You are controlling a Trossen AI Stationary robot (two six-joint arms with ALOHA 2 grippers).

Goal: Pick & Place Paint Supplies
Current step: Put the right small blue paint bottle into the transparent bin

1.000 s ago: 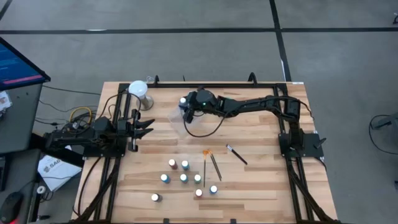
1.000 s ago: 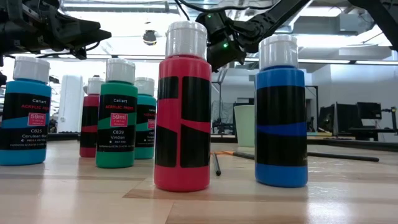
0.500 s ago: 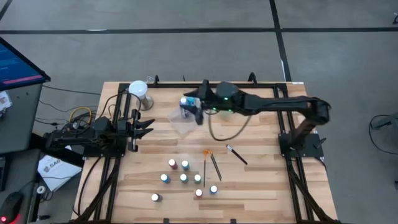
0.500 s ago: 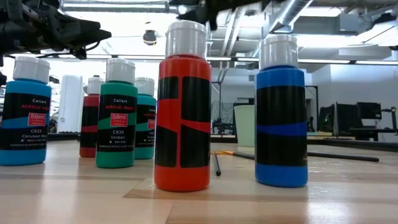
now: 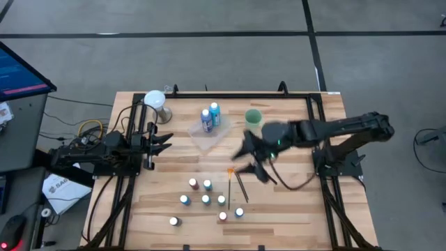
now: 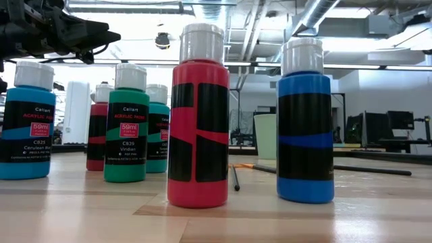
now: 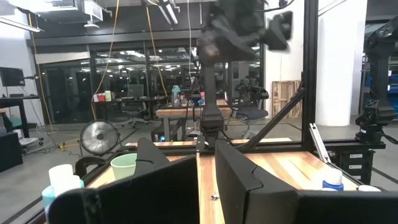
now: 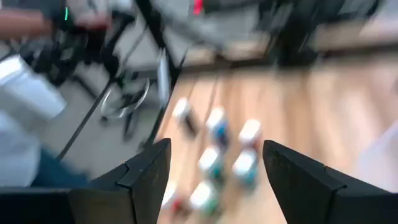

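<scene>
The right gripper (image 5: 249, 155) hangs over the middle of the counter (image 5: 293, 209) with its fingers spread wide and nothing between them. It sits just beside the three brushes (image 5: 237, 185), which lie flat a little nearer the front edge: the orange-tipped brush (image 5: 229, 183) on the left, a dark one beside it, and a third dark brush (image 5: 265, 173) angled off to the right, partly under the arm.

My reading is that the step in hand is the reach for the next supply. A brush is the closest candidate, though the cluster of small white-capped paint bottles (image 5: 206, 200) just past the brushes is also within range. To do it well, the gripper should come straight down with its jaws set across the chosen brush's shaft, not along it, since a thin handle lying flat on wood slips out of a lengthwise pinch. The orange-tipped brush and its neighbour lie close together, so the fingers should straddle one only. For a bottle, keep the spread fingers clear of its neighbours, which would tip easily.

Farther back, two blue bottles (image 5: 210, 116) stand upright in the clear plastic tray (image 5: 202, 139), with the green cup (image 5: 253, 118) to its right. The left gripper (image 5: 166, 141) waits at the left side of the counter, fingers parted and empty.
</scene>
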